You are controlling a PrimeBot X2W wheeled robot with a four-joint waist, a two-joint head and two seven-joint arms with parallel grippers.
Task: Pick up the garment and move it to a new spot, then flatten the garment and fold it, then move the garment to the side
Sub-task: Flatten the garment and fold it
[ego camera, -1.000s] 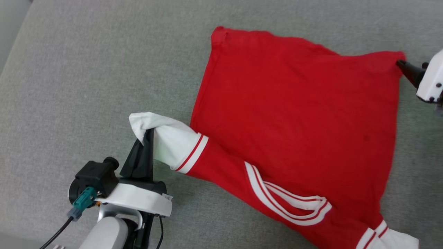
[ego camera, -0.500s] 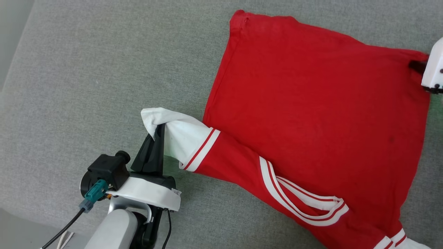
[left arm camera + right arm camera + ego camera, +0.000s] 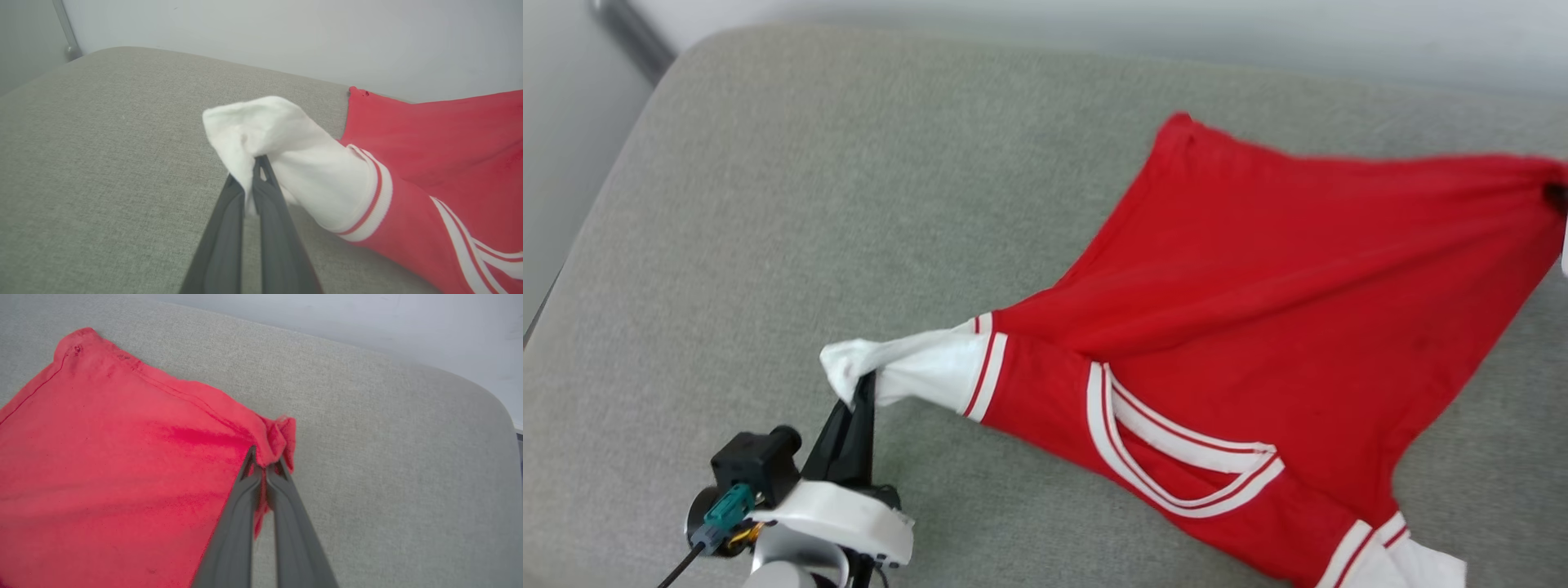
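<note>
The garment [image 3: 1258,286], a red jersey with white sleeves and striped V-neck trim, is stretched across the grey cushion, plain red side up. My left gripper [image 3: 862,384] is shut on the end of one white sleeve [image 3: 278,139], pinched between the dark fingers [image 3: 265,196]. The right gripper [image 3: 263,461] is shut on a red hem corner [image 3: 280,433], with its tip at the head view's right edge [image 3: 1558,194]. Taut creases run across the cloth between the two grips. The second white sleeve [image 3: 1421,563] lies at the lower right. Any lettering is hidden.
The grey fabric cushion [image 3: 809,204] spreads wide to the left of the garment. Its rounded far edge [image 3: 1013,45] meets a pale wall [image 3: 286,32]. A grey floor strip shows at the far left [image 3: 564,163].
The right gripper has shut on the red hem corner. The garment now pulls taut between both grips, lifted and creased. The head camera has tilted, bringing the cushion's far edge into view.
</note>
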